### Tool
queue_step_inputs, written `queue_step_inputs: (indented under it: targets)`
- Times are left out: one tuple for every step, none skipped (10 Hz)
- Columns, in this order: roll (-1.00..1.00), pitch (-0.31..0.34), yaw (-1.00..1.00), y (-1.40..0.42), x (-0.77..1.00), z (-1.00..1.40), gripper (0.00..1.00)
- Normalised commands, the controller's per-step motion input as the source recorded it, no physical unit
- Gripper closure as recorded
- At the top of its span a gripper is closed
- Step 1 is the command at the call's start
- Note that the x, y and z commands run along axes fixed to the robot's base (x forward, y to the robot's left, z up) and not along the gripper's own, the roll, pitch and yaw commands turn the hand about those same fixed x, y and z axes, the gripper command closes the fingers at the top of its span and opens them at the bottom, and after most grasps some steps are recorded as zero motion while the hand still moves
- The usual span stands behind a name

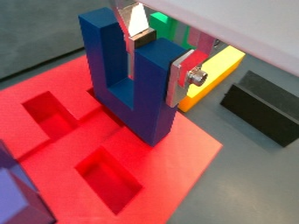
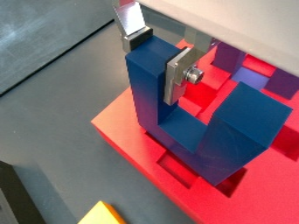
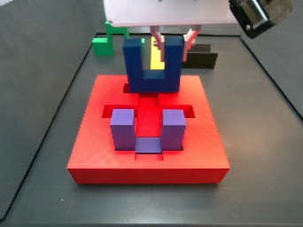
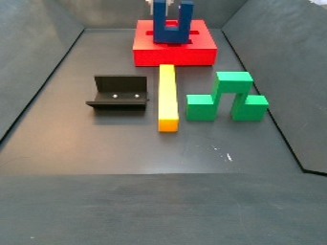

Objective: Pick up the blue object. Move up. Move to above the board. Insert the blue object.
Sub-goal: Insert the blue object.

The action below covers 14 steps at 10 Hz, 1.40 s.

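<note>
- Fixture, yellow bar and green block lie off the board.
- Gripper is clamped on one prong of the blue object, over the board.
- Picking and carrying look done; seating and release remain.

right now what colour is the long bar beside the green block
Yellow bar, clearest in a side view.

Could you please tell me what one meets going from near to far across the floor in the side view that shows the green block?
Fixture, green block and yellow bar come nearest and overlap in depth → red board → blue object, held in the gripper above the board.
</note>
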Motion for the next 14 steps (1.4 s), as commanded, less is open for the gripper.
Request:
queue_step_inputs:
  targets:
    - [0.00,0.003,0.00,0.02,-0.03,-0.19,1.00]
    - [0.00,0.000,0.00,0.00,-0.13,-0.26,1.00]
    - [-0.02,0.000,0.00,0.00,-0.25,-0.25,1.00]
    - [-0.11,-0.001,0.00,0.00,-0.35,-0.15,1.00]
    - [-0.13,-0.023,0.00,0.02,-0.30,-0.13,1.00]
    - [-0.10,-0.027,0.01,0.00,-0.19,-0.14,1.00]
    - [-0.05,-0.026,0.07,0.00,-0.05,-0.13,1.00]
    - [0.00,-0.026,0.15,0.00,0.00,-0.22,1.00]
    - [0.03,-0.050,0.13,0.00,0.00,-0.39,1.00]
    - [0.14,-0.011,0.09,-0.03,0.00,-0.55,1.00]
    - [0.23,0.000,0.00,-0.06,0.03,-0.70,1.00]
    - [0.21,0.000,0.00,-0.07,0.00,-0.79,1.00]
    - [0.17,-0.003,0.00,-0.11,0.07,-0.70,1.00]
    - [0.16,0.000,0.00,-0.09,0.03,-0.54,1.00]
